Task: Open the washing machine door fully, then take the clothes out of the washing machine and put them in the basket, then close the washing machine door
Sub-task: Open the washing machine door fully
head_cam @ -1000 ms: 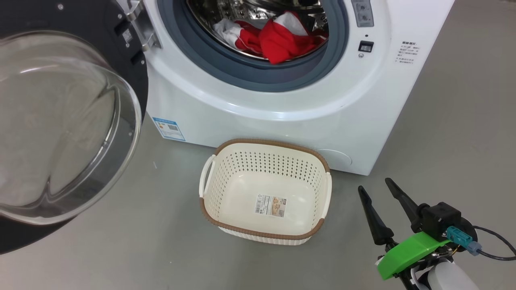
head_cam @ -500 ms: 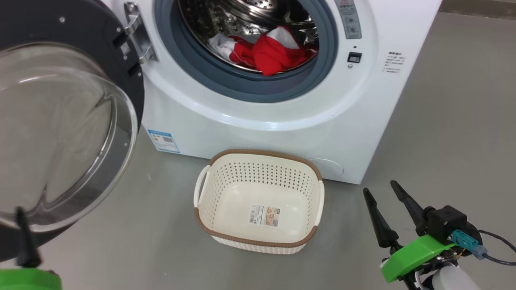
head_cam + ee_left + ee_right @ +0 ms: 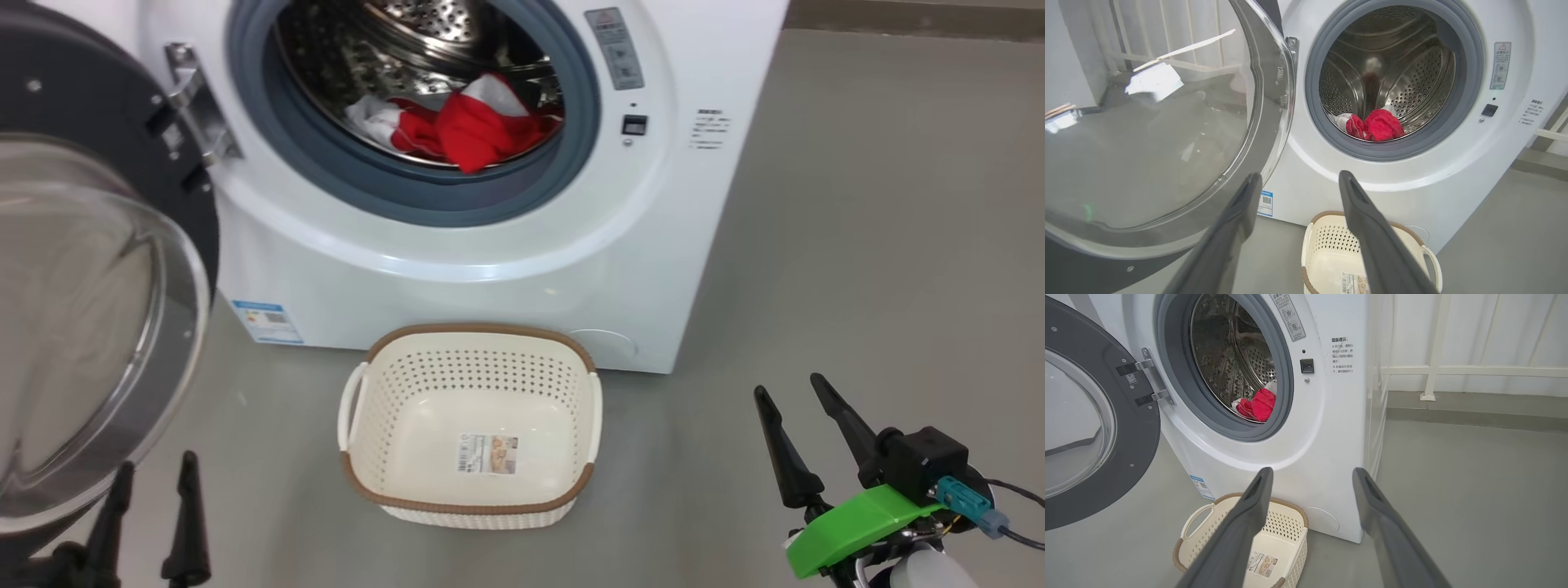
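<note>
Grey, smooth floor [image 3: 857, 245] stretches before a white front-loading washing machine [image 3: 457, 269]. The washing machine door [image 3: 82, 327], black-rimmed with a bulging glass bowl, stands swung far out on its hinge [image 3: 192, 106] at the left, so the opening step looks done. Red and white clothes [image 3: 461, 131] lie bunched at the bottom front of the steel drum [image 3: 424, 20], just behind the grey gasket [image 3: 408, 208]. The cream basket [image 3: 478, 329] sits empty on the floor just in front of the machine.

The left gripper [image 3: 157, 461] hovers low near the door's lower edge, fingers spread wide, holding nothing. The right gripper [image 3: 789, 385] hangs at the lower right, well apart from the machine, equally wide and empty.

Taking the clothes out appears to be the step in hand, with none in the basket yet. The next move likely calls for an arm to reach through the gasket and pinch enough red fabric to lift it out.

The door's left side is cut off at the head view's edge. How many garments form the heap cannot be told.
</note>
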Robot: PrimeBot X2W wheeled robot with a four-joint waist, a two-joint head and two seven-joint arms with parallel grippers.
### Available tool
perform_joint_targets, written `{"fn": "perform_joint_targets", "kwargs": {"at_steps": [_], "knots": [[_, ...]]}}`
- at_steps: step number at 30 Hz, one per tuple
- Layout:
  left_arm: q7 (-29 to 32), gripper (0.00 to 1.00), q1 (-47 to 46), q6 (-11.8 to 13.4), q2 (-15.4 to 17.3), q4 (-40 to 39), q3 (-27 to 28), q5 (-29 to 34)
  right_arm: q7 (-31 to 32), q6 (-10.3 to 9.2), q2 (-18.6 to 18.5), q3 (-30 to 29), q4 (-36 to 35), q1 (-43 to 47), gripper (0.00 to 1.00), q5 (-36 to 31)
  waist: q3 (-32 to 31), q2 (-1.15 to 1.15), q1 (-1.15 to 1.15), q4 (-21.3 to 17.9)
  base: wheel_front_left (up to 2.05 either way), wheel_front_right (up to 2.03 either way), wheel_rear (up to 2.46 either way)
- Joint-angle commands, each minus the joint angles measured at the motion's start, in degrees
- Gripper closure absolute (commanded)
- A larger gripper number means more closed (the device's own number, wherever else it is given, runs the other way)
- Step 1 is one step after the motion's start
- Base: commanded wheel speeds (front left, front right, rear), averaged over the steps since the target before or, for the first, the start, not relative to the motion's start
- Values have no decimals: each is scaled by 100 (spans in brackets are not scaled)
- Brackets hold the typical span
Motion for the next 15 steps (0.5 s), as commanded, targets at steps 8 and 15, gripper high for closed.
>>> {"fn": "perform_joint_targets", "kwargs": {"at_steps": [8, 15], "knots": [[-45, 0, 206, -31, 239, -505, -303, -175, -67, 29, -23, -38, -250, 22, 0, 21, -31, 0, 0, -741, 0, 0, 0], [-45, 0, 308, -32, 261, -636, -530, -229, -67, 29, -40, -116, -303, 80, 0, 29, -39, 0, 0, -1084, 0, 0, 0]]}}
